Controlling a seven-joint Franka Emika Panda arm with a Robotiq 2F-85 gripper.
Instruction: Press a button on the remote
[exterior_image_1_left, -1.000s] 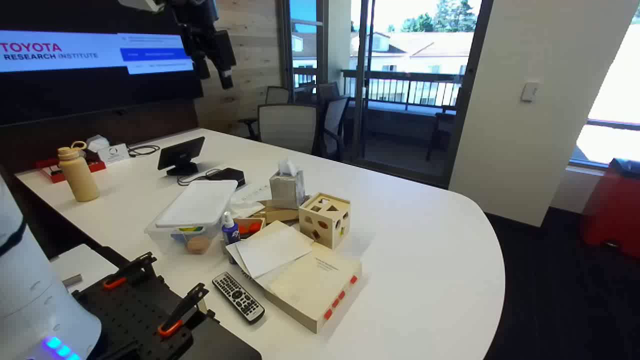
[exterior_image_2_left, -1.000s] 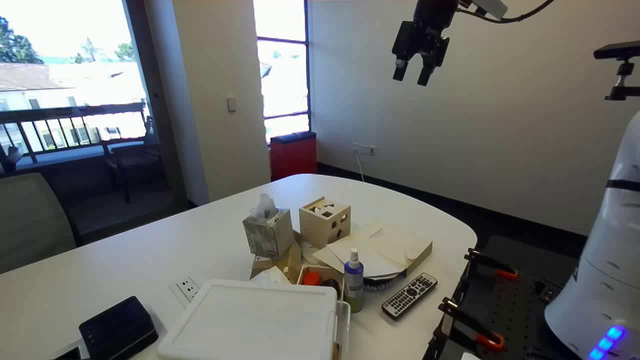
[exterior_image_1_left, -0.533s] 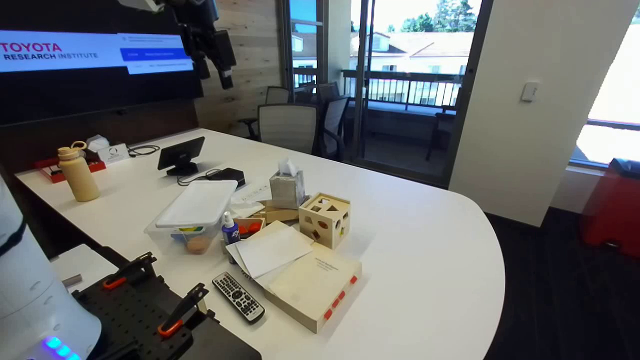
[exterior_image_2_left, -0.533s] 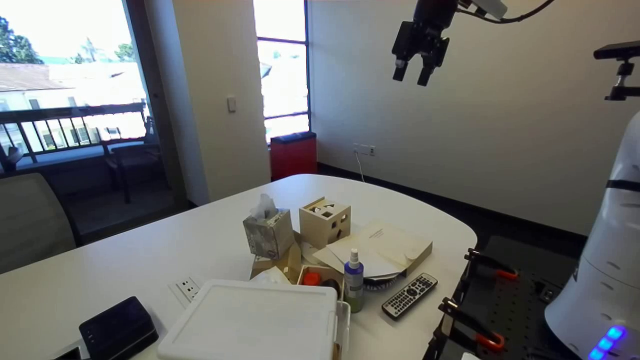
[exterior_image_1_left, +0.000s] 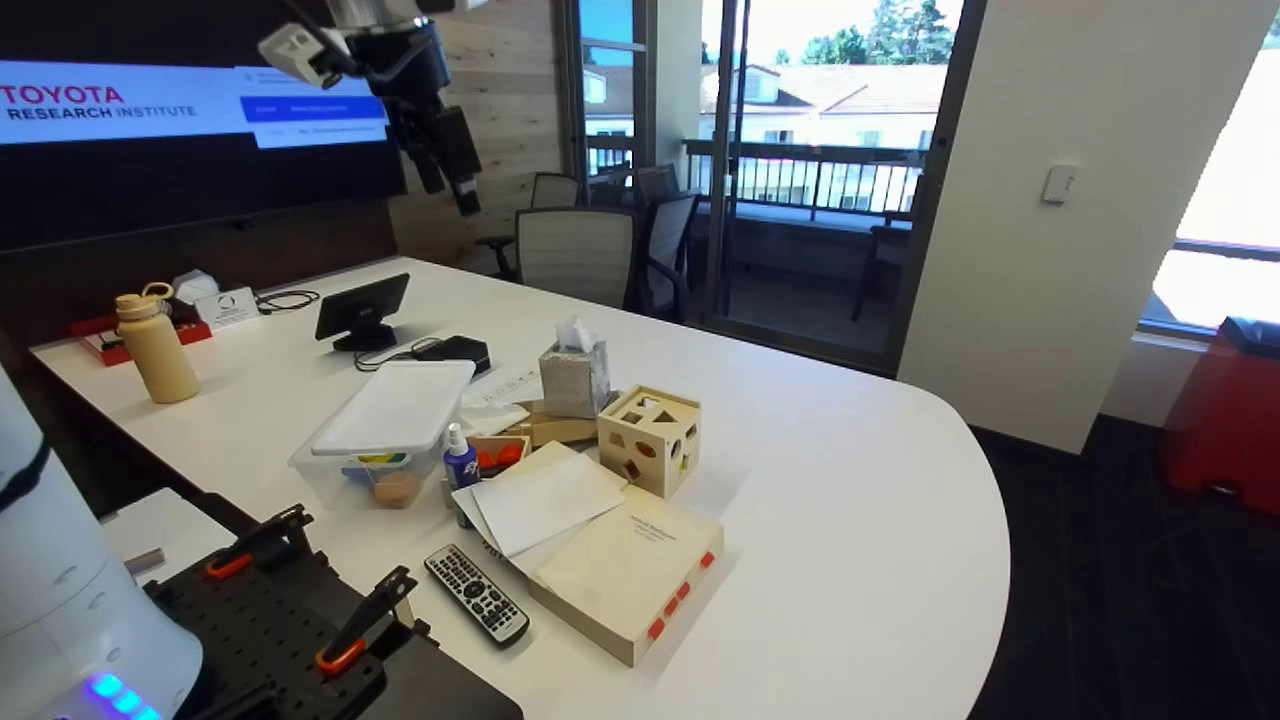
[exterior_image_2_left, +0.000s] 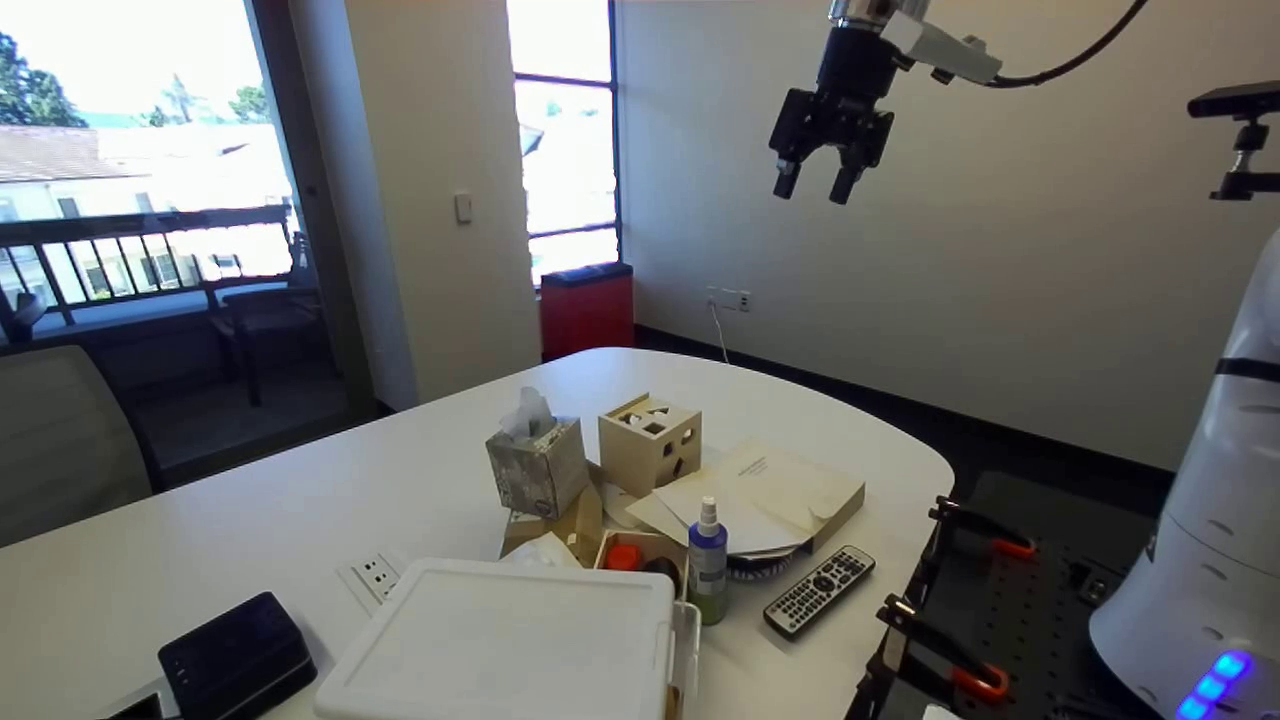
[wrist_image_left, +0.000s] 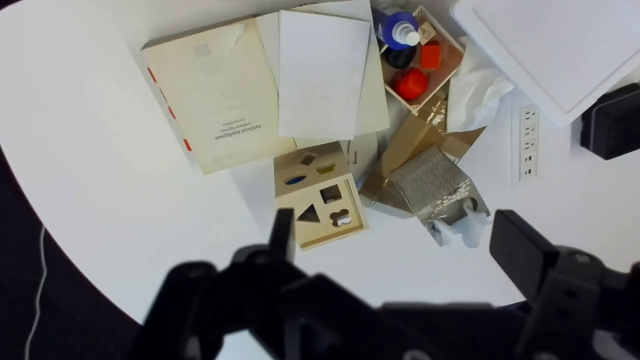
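The remote (exterior_image_1_left: 476, 593) lies on the worktop (exterior_image_1_left: 850, 520) just beside the thick book (exterior_image_1_left: 630, 570); near one corner of the book stands the wooden cube (exterior_image_1_left: 650, 440), and well above the book's level hangs the end effector (exterior_image_2_left: 812, 192), spread wide.

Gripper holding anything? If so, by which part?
Nothing is held: the gripper is open with nothing between its jaws. The remote lies on the table.

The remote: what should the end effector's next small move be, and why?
Probably draw back toward the robot's base before descending: in both exterior views the remote lies near there, while the open end effector hangs high over the table, and the wrist view shows the book but no remote.
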